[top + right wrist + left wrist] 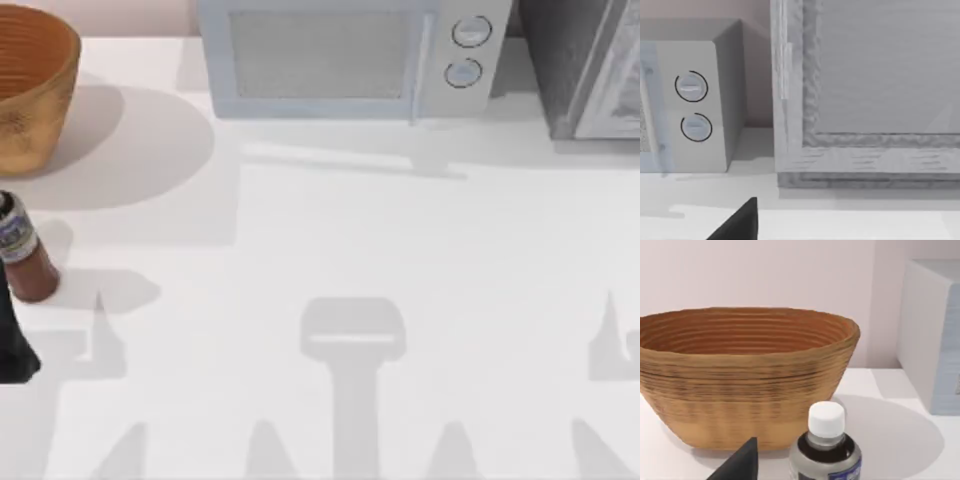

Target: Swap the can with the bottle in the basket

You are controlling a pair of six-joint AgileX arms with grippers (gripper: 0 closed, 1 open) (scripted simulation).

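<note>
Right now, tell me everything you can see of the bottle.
The bottle stands on the white table at its left edge, in front of the wicker basket, apart from it and outside it. It is small, with a reddish-brown body and a blue-and-white label band. In the left wrist view its cap looks white above a dark neck. Nothing visibly grips it; a dark gripper finger sits beside it.
</note>
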